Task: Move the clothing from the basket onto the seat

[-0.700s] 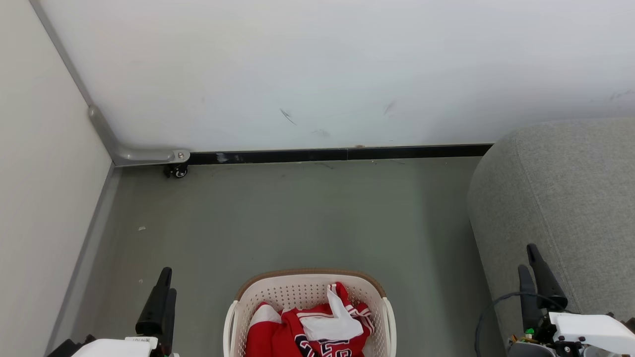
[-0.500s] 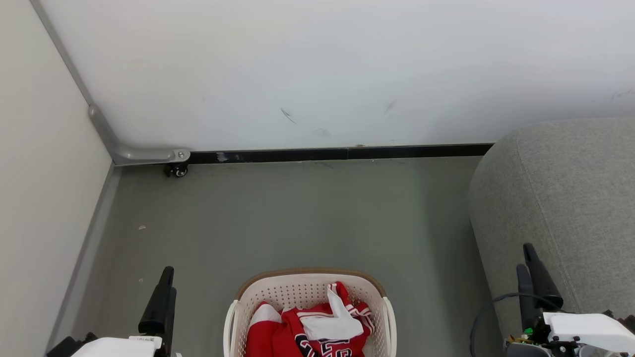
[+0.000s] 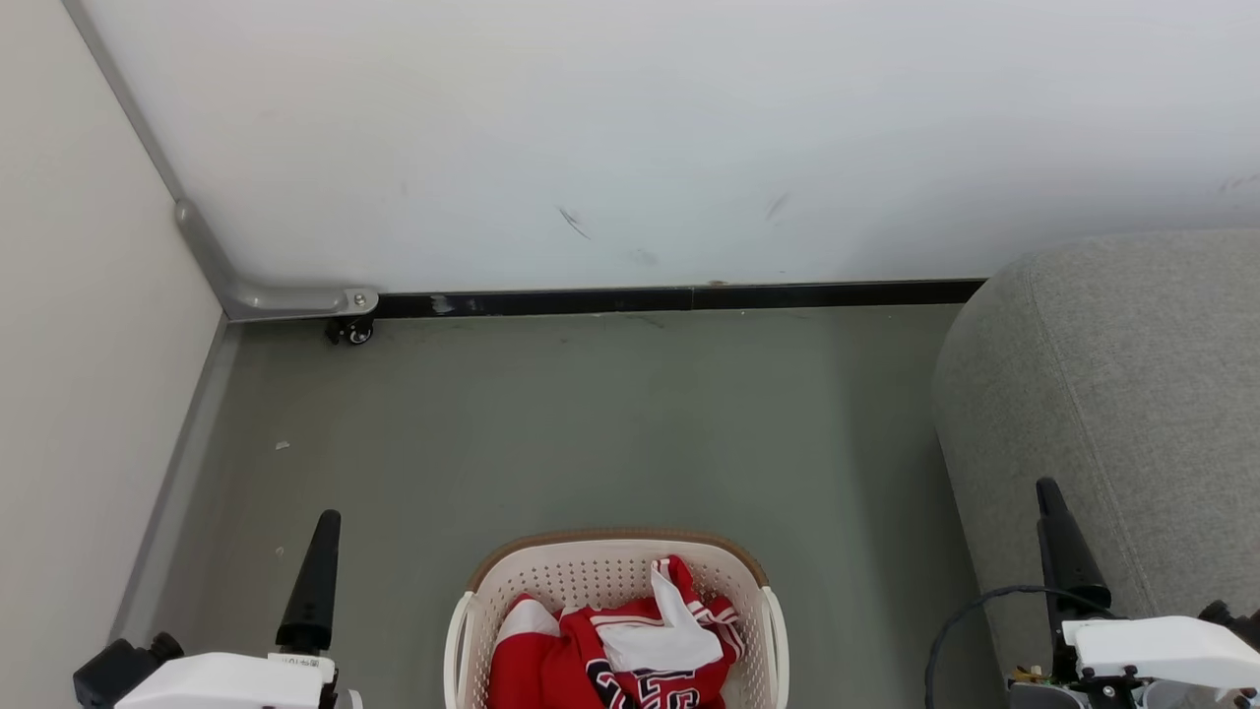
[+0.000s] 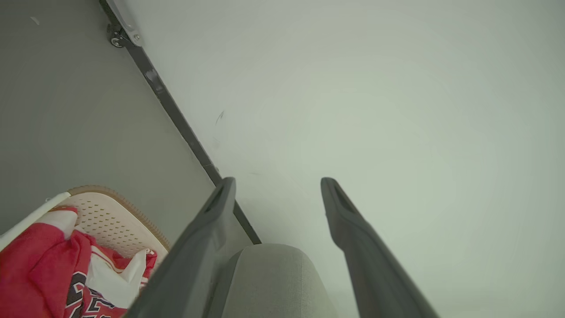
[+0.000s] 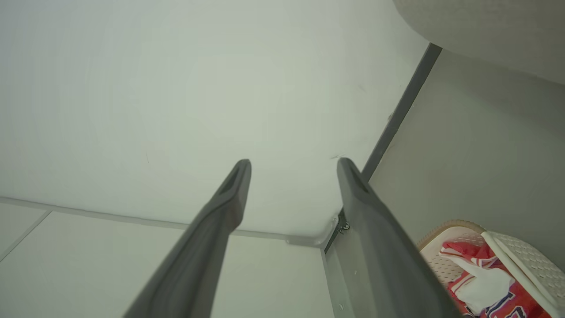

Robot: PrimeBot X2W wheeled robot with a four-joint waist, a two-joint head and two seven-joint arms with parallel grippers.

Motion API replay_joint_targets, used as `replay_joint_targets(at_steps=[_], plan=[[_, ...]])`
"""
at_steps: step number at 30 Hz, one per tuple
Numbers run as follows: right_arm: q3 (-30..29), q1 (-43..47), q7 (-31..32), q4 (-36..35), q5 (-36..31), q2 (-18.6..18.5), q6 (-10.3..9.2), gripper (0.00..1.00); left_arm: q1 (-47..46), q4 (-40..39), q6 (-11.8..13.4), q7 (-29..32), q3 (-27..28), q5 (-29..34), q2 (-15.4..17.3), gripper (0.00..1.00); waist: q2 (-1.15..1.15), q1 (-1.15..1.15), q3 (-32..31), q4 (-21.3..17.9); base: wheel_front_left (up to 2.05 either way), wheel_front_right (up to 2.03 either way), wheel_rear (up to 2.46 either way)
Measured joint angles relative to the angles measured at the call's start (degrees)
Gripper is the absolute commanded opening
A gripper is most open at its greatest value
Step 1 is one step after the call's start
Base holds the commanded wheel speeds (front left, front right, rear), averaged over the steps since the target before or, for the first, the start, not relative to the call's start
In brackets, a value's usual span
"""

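You face a corner of the room: a dull grey-green floor (image 3: 630, 423) meets a pale back wall (image 3: 630, 128) along a black skirting strip (image 3: 689, 296); the wall carries a few dark scuff marks (image 3: 571, 225). On your left a cream side panel (image 3: 79, 345) runs toward you; a grey metal rail (image 3: 266, 298) edges it and bends at the corner; a small black caster wheel (image 3: 351, 333) sits just beneath that bend. A small pale speck (image 3: 283, 445) lies on the floor near the left panel.

The basket (image 3: 615, 547) stands on the floor at the bottom middle of the head view, its brown rim band toward the wall and its near part cut off by the lower edge. The clothing (image 3: 551, 660) lies crumpled inside it, red with white trim and dark numerals, with a white piece folded on top. The seat (image 3: 1132, 394) rises at your right, grey and rounded, a seam running down its side; it is near the basket but apart from it, with a strip of floor between.

Your left hand (image 4: 274, 182) hangs over the floor to the left of the basket, pointing toward the wall; its two dark fingers stand well apart, released, with wall and the seat's rounded edge seen between them. Your right hand (image 5: 293, 162) sits before the seat's side; its fingers are likewise spread and released; a dark cable (image 3: 970, 601) loops beside its wrist.
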Motion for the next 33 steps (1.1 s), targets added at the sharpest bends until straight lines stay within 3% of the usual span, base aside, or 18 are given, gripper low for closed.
replay_joint_targets(at_steps=[7,17,20,33], plan=[[0.8,-0.2,-1.3,0.0,-6.0,-0.4,0.01,1.0,-0.1,-1.3,0.1,-1.1,-0.9,7.5,0.5,1.0,0.0,0.23,0.0,0.1,0.0,0.0,0.0],[2.1,-1.1,-3.0,0.5,-15.0,-0.6,0.02,1.0,-0.1,-2.9,1.1,-2.6,-3.1,17.8,0.9,1.0,0.0,0.3,0.2,0.3,0.0,0.0,0.0],[2.3,-1.1,-3.3,0.8,-17.0,-0.6,0.02,1.0,-0.1,-3.3,1.4,-3.1,-3.7,19.9,1.0,1.0,0.0,0.26,0.3,0.4,0.0,0.0,0.0],[3.2,-1.1,-5.6,2.0,-30.7,-0.6,0.07,1.0,-0.1,-5.0,3.1,-5.3,-7.8,35.6,2.4,1.0,0.0,-0.31,0.7,0.8,0.0,0.0,0.0]])
